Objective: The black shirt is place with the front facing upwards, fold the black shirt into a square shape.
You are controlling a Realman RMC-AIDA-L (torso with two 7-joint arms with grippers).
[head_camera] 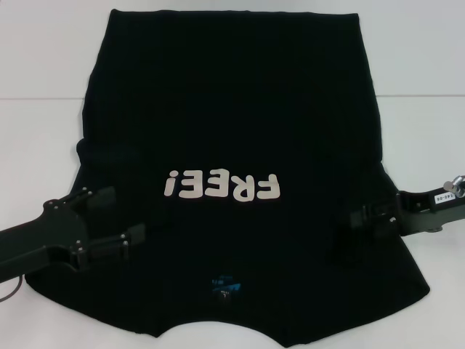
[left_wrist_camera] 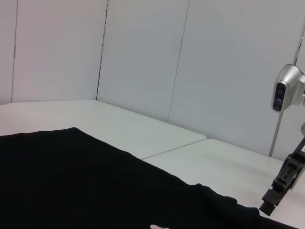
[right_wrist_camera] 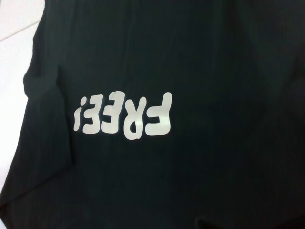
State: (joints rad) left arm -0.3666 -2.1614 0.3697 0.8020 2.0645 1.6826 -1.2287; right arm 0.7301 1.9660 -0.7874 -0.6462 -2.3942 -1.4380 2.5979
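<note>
The black shirt [head_camera: 232, 109] lies flat on the white table, front up, its off-white "FREE!" print [head_camera: 221, 187] reading upside down to me and its blue neck label [head_camera: 224, 282] close to the near edge. My left gripper [head_camera: 129, 213] hovers open over the shirt's near left shoulder area with nothing between its fingers. At the shirt's near right side is my right gripper [head_camera: 357, 218], dark against the cloth. The right wrist view looks down on the print [right_wrist_camera: 125, 119] and the shirt [right_wrist_camera: 214, 62]. In the left wrist view the shirt [left_wrist_camera: 71, 181] spreads low, with the right gripper [left_wrist_camera: 279, 191] beyond it.
The white table [head_camera: 36, 131] shows bare on both sides of the shirt, with a seam [head_camera: 36, 98] running across it. White wall panels [left_wrist_camera: 143, 57] stand behind the table. The shirt's neckline lies near the bottom of the head view.
</note>
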